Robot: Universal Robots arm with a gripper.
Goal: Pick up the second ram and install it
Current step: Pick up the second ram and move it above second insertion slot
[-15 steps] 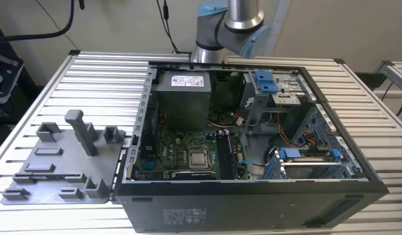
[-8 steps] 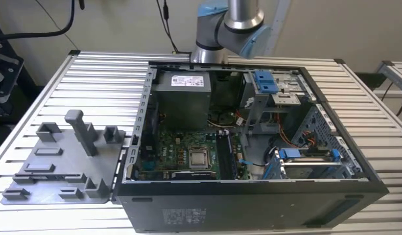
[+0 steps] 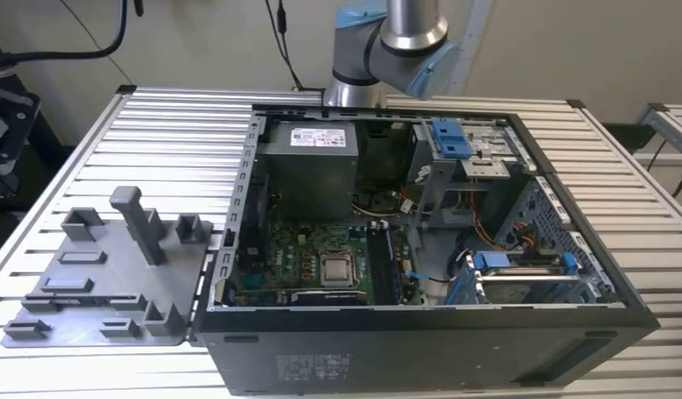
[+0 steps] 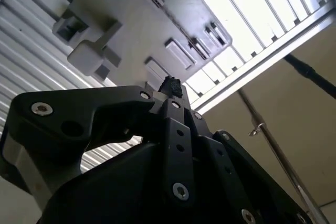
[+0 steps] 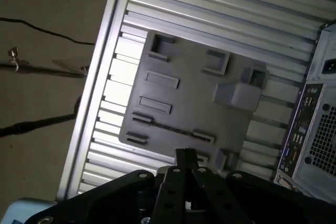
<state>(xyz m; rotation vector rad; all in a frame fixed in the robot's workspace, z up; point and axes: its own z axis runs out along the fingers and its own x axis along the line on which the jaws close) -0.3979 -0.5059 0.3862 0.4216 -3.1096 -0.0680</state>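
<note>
In both wrist views my gripper (image 5: 185, 155) (image 4: 171, 84) is shut, its black fingertips pressed together with nothing between them. It hangs high over the grey fixture plate (image 5: 184, 103) (image 4: 131, 35), whose slots look bare but for a thin memory stick held in one pair. In the exterior view, dark memory sticks (image 3: 376, 256) stand upright in the slots beside the square silver chip (image 3: 338, 269) on the green circuit board (image 3: 301, 249). The arm (image 3: 390, 37) rises out of the picture behind the case.
The open black computer case (image 3: 429, 312) lies on a slatted aluminium table (image 3: 164, 141), with a grey power supply (image 3: 307, 166) and blue-tabbed drive cages (image 3: 457, 141) inside. The grey fixture plate (image 3: 97, 283) lies at the exterior view's left. Cables hang past the table edge (image 5: 100, 72).
</note>
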